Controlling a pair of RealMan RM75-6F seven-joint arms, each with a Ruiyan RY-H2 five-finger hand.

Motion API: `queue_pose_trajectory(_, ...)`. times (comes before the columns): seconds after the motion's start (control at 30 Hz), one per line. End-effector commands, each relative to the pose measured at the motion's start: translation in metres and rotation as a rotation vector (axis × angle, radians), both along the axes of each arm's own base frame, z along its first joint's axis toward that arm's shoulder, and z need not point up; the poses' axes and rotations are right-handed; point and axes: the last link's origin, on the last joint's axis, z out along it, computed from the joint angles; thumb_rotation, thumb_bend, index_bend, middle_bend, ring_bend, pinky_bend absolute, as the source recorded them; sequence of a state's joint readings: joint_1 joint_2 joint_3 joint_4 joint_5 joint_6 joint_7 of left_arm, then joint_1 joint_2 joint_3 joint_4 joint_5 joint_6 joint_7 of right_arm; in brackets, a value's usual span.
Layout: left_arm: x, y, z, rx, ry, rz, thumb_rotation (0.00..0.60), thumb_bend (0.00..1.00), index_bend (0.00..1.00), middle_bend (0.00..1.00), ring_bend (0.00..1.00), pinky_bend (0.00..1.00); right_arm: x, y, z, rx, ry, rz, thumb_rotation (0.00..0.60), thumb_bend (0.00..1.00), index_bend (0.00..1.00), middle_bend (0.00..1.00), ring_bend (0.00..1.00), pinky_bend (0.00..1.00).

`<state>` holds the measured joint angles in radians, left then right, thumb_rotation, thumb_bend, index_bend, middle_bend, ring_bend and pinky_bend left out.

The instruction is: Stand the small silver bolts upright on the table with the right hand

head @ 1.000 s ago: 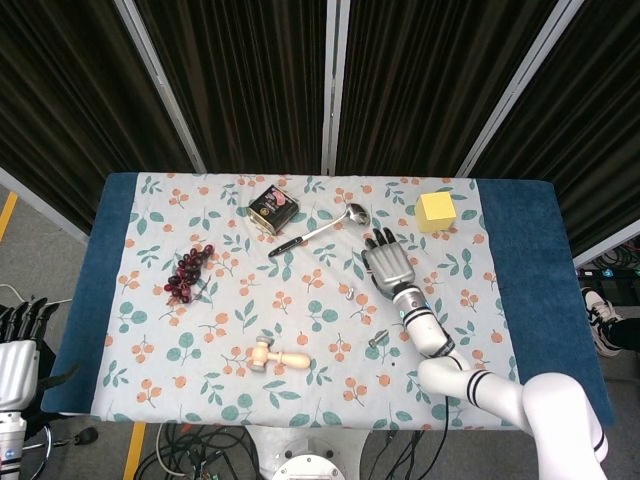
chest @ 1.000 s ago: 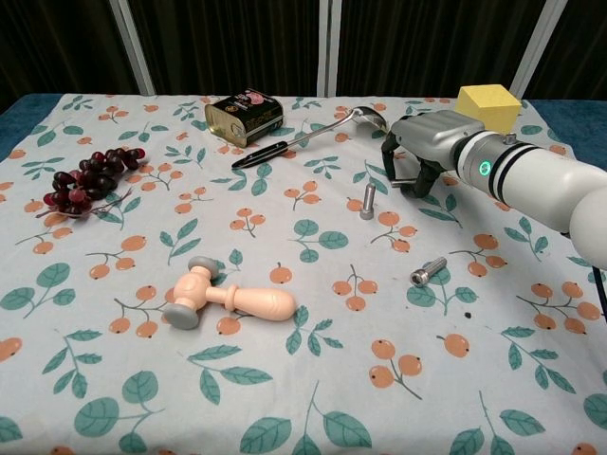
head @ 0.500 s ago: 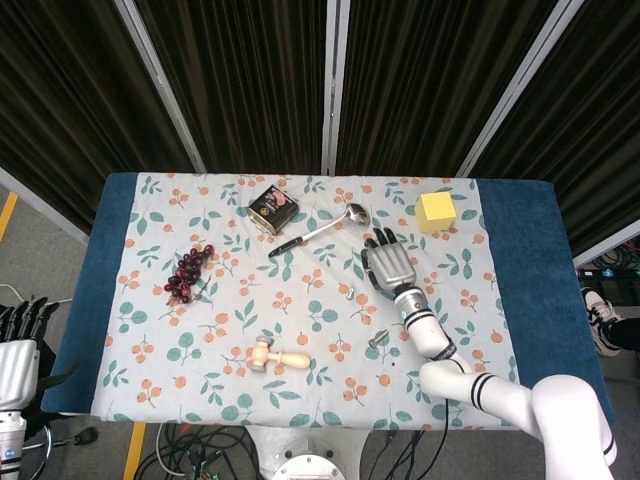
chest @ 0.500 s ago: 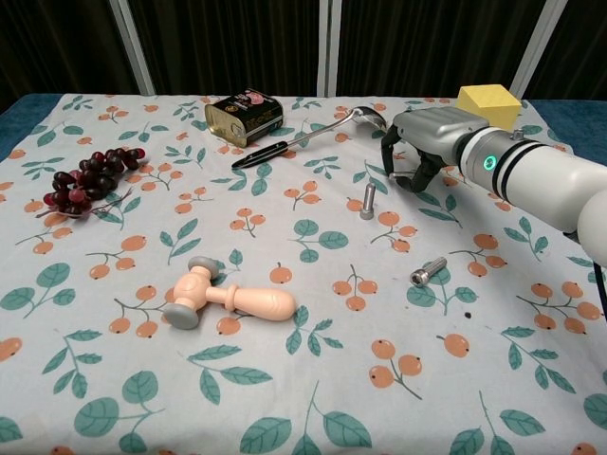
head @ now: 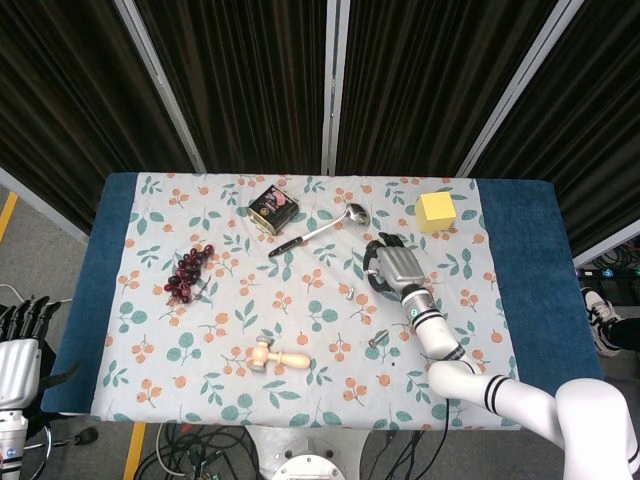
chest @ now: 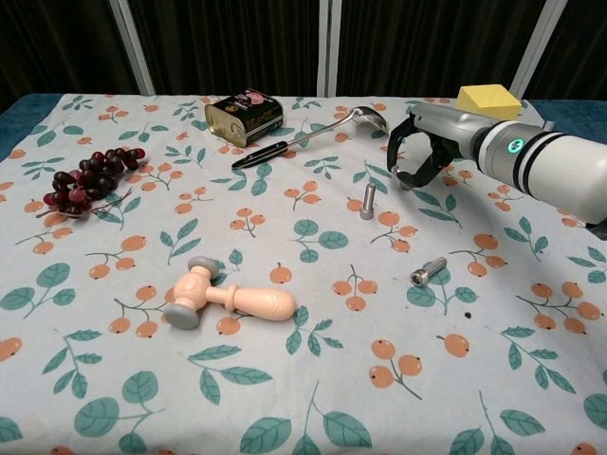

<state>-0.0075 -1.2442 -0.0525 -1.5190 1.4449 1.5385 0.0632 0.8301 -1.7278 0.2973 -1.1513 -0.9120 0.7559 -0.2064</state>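
1. One silver bolt (chest: 367,201) already stands upright on the counter (chest: 285,379), head down and shank up, just beside and below the right hand (chest: 424,152).
2. The second bolt (chest: 428,272) lies on its side, nearer the robot than the standing one. Its long axis runs diagonally, head toward the robot's left and threaded end toward its right.
3. The right hand hovers above the cloth near the ladle (chest: 313,135) bowl and the yellow block (chest: 487,100). Its fingers are curled downward with a gap between them, holding a silver bolt.
4. The lying bolt sits apart from that hand, toward the robot. In the head view it (head: 378,339) lies below the hand (head: 393,268), alongside the forearm.
5. My judgement: the coming move calls for opening the right hand to leave its bolt standing upright where it is.
6. The left hand (head: 17,345) hangs off the counter's edge, well away, fingers apart and empty.
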Motion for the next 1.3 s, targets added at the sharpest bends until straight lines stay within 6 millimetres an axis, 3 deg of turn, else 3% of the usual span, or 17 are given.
queue_pose_trajectory(0.03,0.0000,0.0000,0.0000,-0.001,0.000,0.000,0.600,0.00,0.13,0.07,0.00,0.00,-0.0005,0.0007,0.0011,0.008,-0.045,-0.015,0.600,0.36,0.54,0.22,0.00,0.00)
queue_pose_trajectory(0.5,-0.0010,-0.0001,-0.0007,-0.005,-0.002,0.004,0.600,0.00,0.13,0.07,0.00,0.00,-0.0068,-0.0013,0.0018,0.015,-0.101,-0.036,0.600,0.35,0.54,0.22,0.00,0.00)
queue_pose_trajectory(1.3,-0.0001,0.0005,-0.0006,-0.005,0.000,0.001,0.600,0.00,0.13,0.07,0.00,0.00,-0.0069,-0.0012,0.0042,0.007,-0.074,-0.008,0.600,0.35,0.42,0.21,0.00,0.00)
